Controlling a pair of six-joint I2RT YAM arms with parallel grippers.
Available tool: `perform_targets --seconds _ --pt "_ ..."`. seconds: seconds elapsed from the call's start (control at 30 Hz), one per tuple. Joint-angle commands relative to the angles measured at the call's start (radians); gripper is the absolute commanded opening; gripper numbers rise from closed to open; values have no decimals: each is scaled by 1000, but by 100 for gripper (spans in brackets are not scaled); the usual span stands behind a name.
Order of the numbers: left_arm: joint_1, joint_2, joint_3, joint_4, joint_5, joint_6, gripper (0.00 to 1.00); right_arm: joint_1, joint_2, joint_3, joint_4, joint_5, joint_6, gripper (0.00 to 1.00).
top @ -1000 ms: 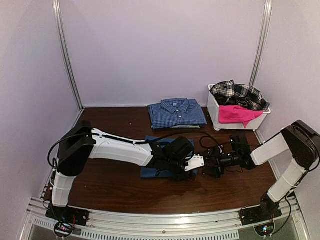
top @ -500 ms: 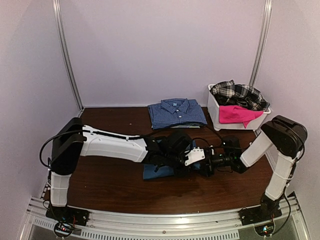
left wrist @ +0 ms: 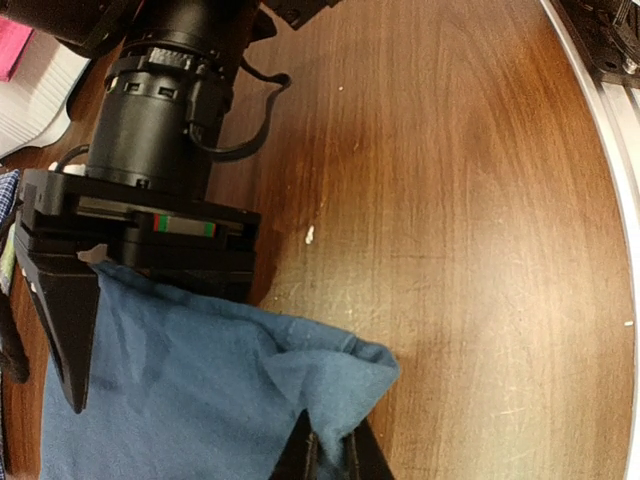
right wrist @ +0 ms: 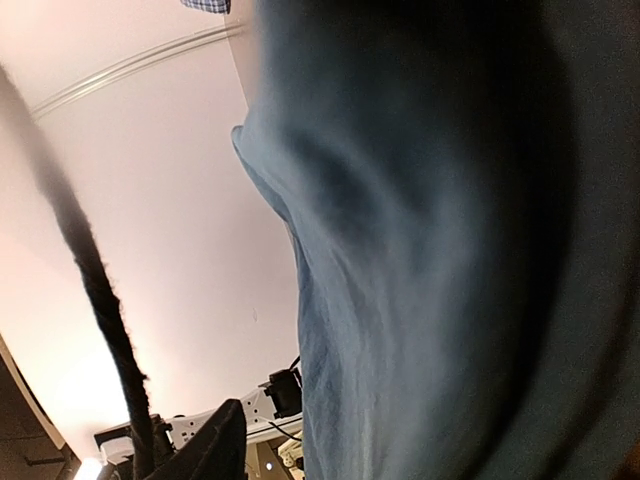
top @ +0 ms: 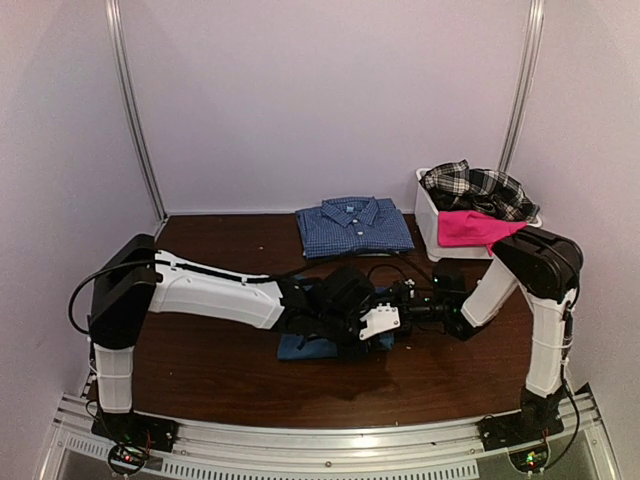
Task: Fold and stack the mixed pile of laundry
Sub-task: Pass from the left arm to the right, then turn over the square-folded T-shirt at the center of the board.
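Now: left fingers (left wrist: pixel 318 450) pinched shut on blue T-shirt (left wrist: pixel 190 380) corner, low over worktop (left wrist: pixel 480 250); right fingers (left wrist: pixel 68 320) further along same edge, one over cloth, grip: cannot tell.

Pale lilac walls (top: pixel 320 100), dark wooden tabletop (top: pixel 220 370), 2 metal corner posts (top: pixel 135 110)

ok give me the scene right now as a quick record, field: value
left gripper: shut on a corner of the dark blue t-shirt
right gripper: open, at the t-shirt's edge
t-shirt: lying on the wooden table
folded: blue checked shirt, at the table's back
white bin: plaid shirt and pink piece inside
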Motion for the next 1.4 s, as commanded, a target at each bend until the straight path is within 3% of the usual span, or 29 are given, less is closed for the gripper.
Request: perform_targets --seconds 0.0,0.37,0.47,0.57,0.63,0.73,1.03,1.37 --pt "2 -62 -23 46 37 8 0 -17 73 34 -49 22 -31 56" --pt "1 -98 -88 58 65 12 0 -52 161 77 -61 -4 -103 39" --pt "1 -101 -99 56 61 10 0 -52 167 92 -60 -4 -116 22" --pt "3 -111 -102 50 55 -11 21 -54 138 116 -143 0 -178 2" --pt "5 -131 -113 47 38 -34 35 -59 98 138 -239 3 -246 0" --pt "28 -181 -141 41 27 -94 47 -65 19 188 -448 13 -414 0" --pt "171 -360 -290 50 -4 -333 58 -67 -163 468 -1174 153 -938 0" --pt "382 -507 -445 75 -8 -577 64 -73 -273 719 -1610 420 -1227 0"
